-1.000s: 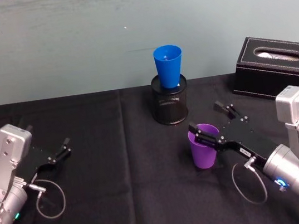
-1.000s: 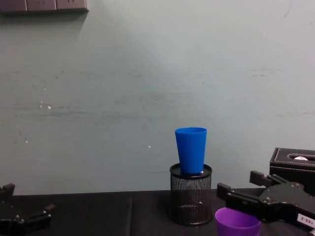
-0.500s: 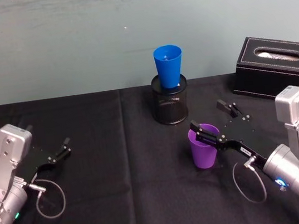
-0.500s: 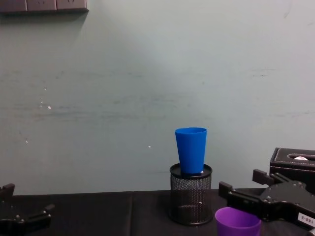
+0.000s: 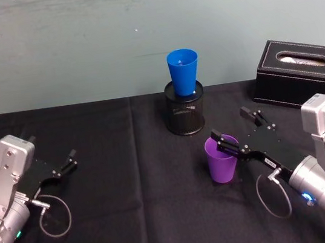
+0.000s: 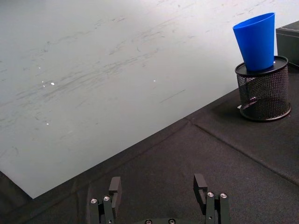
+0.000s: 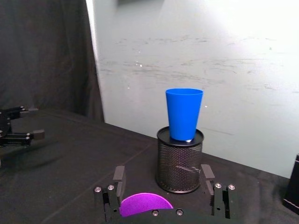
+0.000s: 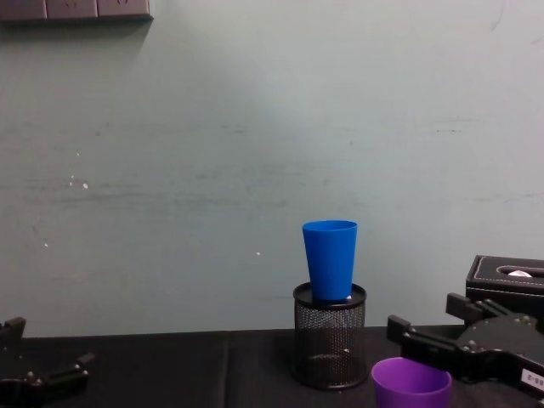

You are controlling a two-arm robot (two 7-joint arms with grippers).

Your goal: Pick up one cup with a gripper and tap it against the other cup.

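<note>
Pre-grasp: right tool (image 5: pixel 239 128) open w/ near finger over purple cup (image 5: pixel 222 159) rim, centre-right; blue cup (image 5: pixel 183 72) upper centre on mesh holder (image 5: pixel 186 116). Next: straddle wall, close, lift

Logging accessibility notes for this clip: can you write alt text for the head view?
The right claw, open, sits beside the rim of a short purple plastic cup on a black tablecloth. Behind it, a blue plastic tumbler stands on a black mesh holder. The left claw rests open far left.
</note>
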